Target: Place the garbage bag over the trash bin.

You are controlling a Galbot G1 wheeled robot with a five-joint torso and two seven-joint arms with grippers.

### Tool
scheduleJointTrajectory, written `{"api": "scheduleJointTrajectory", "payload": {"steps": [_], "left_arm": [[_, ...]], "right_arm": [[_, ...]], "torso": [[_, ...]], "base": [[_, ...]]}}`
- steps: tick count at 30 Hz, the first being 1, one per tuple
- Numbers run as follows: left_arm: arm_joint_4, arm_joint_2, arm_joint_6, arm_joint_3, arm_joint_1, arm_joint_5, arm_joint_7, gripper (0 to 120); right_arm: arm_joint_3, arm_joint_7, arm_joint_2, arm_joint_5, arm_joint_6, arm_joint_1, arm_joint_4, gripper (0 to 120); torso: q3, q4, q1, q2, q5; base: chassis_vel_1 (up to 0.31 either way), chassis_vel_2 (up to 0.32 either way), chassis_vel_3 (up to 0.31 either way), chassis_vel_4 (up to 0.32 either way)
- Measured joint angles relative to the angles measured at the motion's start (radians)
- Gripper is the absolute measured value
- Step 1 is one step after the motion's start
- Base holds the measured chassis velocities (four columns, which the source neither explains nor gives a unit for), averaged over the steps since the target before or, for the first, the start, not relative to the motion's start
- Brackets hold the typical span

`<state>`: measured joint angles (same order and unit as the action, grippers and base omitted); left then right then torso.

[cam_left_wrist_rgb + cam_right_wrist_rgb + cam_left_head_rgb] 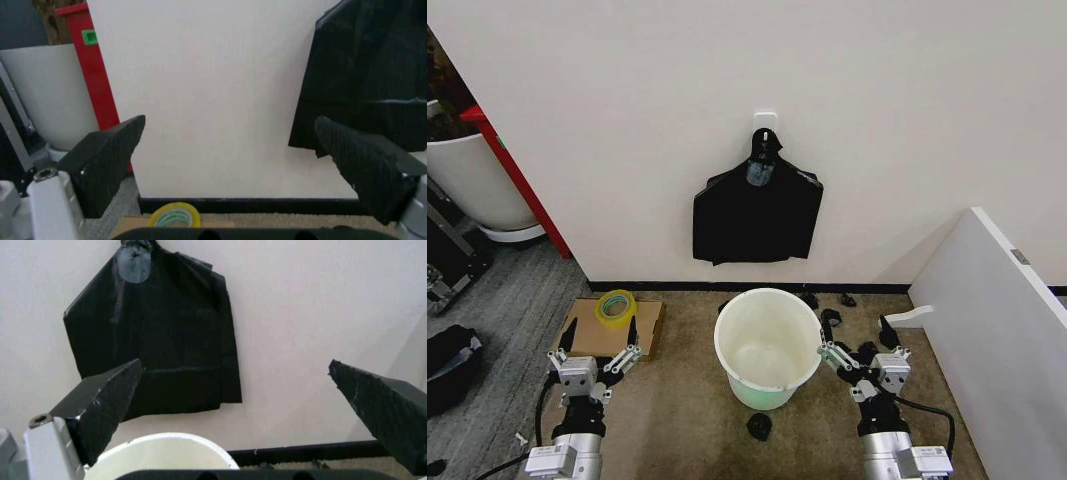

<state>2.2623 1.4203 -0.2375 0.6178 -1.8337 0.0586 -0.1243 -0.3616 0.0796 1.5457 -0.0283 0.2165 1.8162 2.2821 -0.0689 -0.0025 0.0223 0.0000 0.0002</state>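
Standing on the brown carpet (677, 420) near the wall, the trash bin (768, 345) is a round cream-white bucket with a pale green base, upright, its mouth open and nothing inside it. Its rim also shows at the edge of the right wrist view (160, 452). No bag lines it.

On the white wall (627, 120) above the bin hangs a flat black bundle of bags (757, 215), gathered to a knot at the top on a small white hook (765, 120); the bundle is glossy and creased, with its lower edge hanging well clear of the bin's rim. A single loose garbage bag cannot be told apart from this bundle.

Small black scraps (758, 426) lie on the carpet in front of the bin, and more to its right by the baseboard. Left of the bin a flat piece of cardboard (587, 330) lies on the floor with a roll of yellow-green tape (615, 306) on it. Farther left stand a large white planter pot (472, 175) and a red post (512, 170). A white panel (1002, 320) slants along the right side.

The left claw (594, 360) hovers over the near edge of the cardboard, fingers spread wide and holding nothing. The right claw (863, 358) hovers just beside the bin's right side, likewise spread wide and empty.
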Motion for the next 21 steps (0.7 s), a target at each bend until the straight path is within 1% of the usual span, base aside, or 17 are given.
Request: {"api": "scheduleJointTrajectory", "payload": {"steps": [7, 15, 17, 21], "left_arm": [[0.007, 0.0, 0.0, -0.002, -0.003, -0.001, 0.0, 100], [-0.006, -0.013, -0.001, -0.012, 0.01, -0.002, 0.001, 100], [-0.006, -0.023, -0.001, -0.013, 0.019, -0.004, 0.001, 99], [-0.007, -0.02, 0.002, -0.007, 0.032, -0.001, 0.001, 99]], "right_arm": [[0.008, -0.001, -0.004, -0.017, -0.011, -0.005, 0.0, 100], [0.004, -0.003, -0.01, -0.038, -0.019, -0.012, -0.013, 100], [0.009, -0.003, -0.014, -0.039, -0.027, -0.028, -0.024, 100], [0.014, -0.006, -0.024, -0.045, -0.046, -0.077, -0.06, 100]], "torso": [[0.0, 0.0, 0.0, 0.0, 0.0], [0.0, 0.0, 0.0, 0.0, 0.0], [0.0, 0.0, 0.0, 0.0, 0.0], [0.0, 0.0, 0.0, 0.0, 0.0001]], "base": [[0.0, 0.0, 0.0, 0.0], [0.0, 0.0, 0.0, 0.0], [0.0, 0.0, 0.0, 0.0], [0.0, 0.0, 0.0, 0.0]]}}
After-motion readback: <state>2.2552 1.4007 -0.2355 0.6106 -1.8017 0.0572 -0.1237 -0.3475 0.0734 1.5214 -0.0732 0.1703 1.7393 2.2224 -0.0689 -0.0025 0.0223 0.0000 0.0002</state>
